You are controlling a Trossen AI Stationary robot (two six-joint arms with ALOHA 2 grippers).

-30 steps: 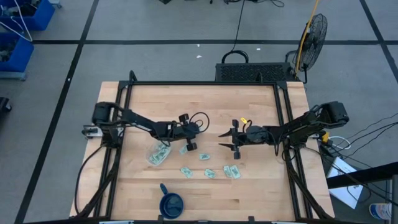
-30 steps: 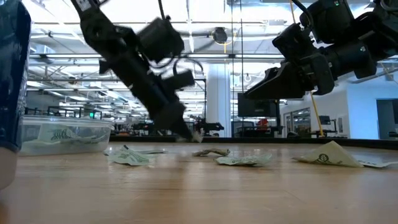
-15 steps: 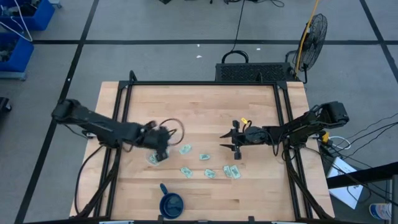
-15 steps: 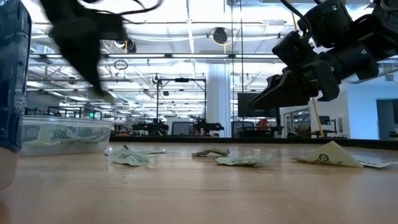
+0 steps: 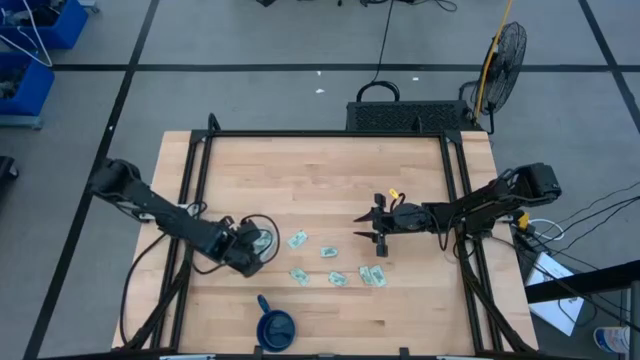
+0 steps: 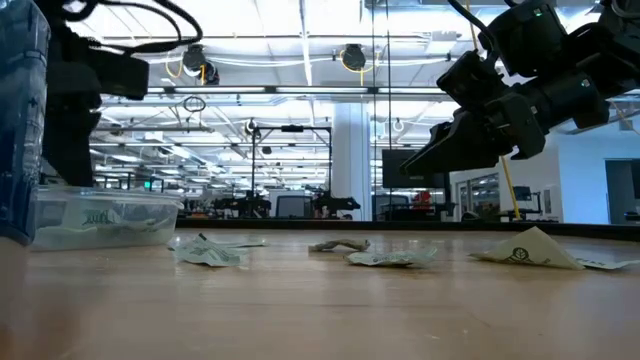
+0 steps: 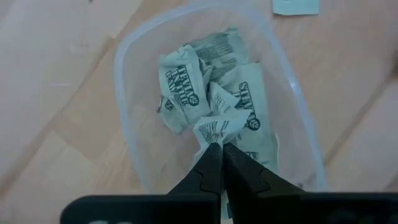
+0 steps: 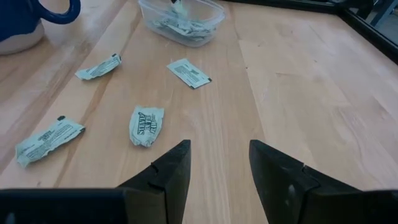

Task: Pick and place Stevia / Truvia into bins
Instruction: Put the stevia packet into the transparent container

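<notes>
Swinging over from the middle of the table, the left gripper now hangs right above the clear tub, fingers pinched on one crumpled sachet over the others piled inside. That tub sits at about eight o'clock from table centre. Several loose sachets lie just to its three and four o'clock. The right gripper waits partly open near table centre. A blue cup stands at six o'clock.

A gray floor with dark lines is lying around the wooden table; a fan is standing nearby.
</notes>
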